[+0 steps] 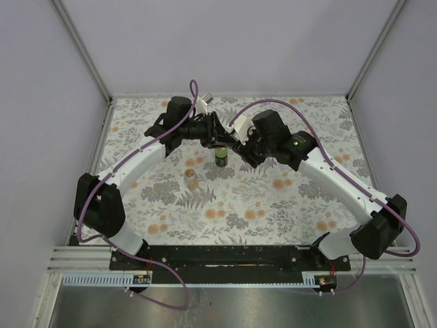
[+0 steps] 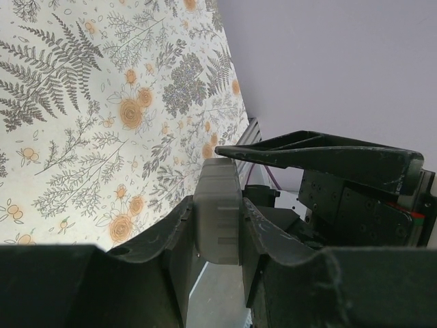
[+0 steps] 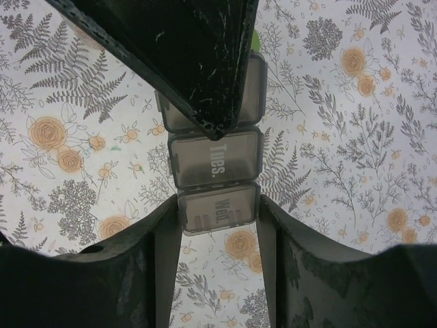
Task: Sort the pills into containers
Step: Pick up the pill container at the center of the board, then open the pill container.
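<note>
My left gripper (image 2: 217, 220) pinched one end of the pill organizer (image 3: 215, 164), held aloft. My right gripper (image 3: 218, 208) flanked its Wed. cell; whether it gripped, I couldn't tell. Bracing step, I judged; next called for a firm squeeze.

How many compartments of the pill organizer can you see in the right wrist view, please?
3 on the pill organizer: Wed. nearest the camera, Tues. beyond it, and a third compartment beyond that, mostly covered, label unseen. Others may be hidden.

pill box (image 3: 214, 171) above far bottle (image 1: 221, 159) | near bottle (image 1: 192, 180) left, on table (image 1: 307, 205)
</note>
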Controlling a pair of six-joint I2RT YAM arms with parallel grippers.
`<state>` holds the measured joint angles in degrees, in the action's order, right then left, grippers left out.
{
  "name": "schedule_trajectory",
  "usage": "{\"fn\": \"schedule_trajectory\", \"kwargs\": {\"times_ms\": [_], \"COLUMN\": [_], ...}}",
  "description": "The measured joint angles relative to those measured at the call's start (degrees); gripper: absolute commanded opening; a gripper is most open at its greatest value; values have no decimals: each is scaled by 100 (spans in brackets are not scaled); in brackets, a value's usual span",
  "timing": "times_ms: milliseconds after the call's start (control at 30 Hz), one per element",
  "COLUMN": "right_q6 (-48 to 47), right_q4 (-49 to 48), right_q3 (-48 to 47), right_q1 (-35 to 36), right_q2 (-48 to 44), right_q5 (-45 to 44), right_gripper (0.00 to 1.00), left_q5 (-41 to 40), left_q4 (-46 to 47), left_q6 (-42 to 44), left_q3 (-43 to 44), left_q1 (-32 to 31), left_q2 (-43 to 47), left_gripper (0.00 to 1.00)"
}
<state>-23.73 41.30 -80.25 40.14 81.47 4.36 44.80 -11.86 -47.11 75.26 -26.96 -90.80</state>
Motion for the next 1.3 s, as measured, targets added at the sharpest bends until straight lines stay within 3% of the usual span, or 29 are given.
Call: {"fn": "schedule_trajectory", "kwargs": {"times_ms": [267,867,1300], "right_q6": [-33,-44,-7], "right_q4": [24,258,291], "right_q3": [0,0,0], "right_q1": [0,-2,-7], "right_q2": [-4,-17,-120], "right_q5": [125,540,778], "right_gripper": [47,59,57], "left_q5": [37,13,-24], "left_q4": [22,-291,-424], "left_q6": [68,975,1305], "left_q3": [-85,-85,-85], "left_q1": [0,-98,-201], "left_q2": [59,127,168], "left_gripper": [0,0,0]}}
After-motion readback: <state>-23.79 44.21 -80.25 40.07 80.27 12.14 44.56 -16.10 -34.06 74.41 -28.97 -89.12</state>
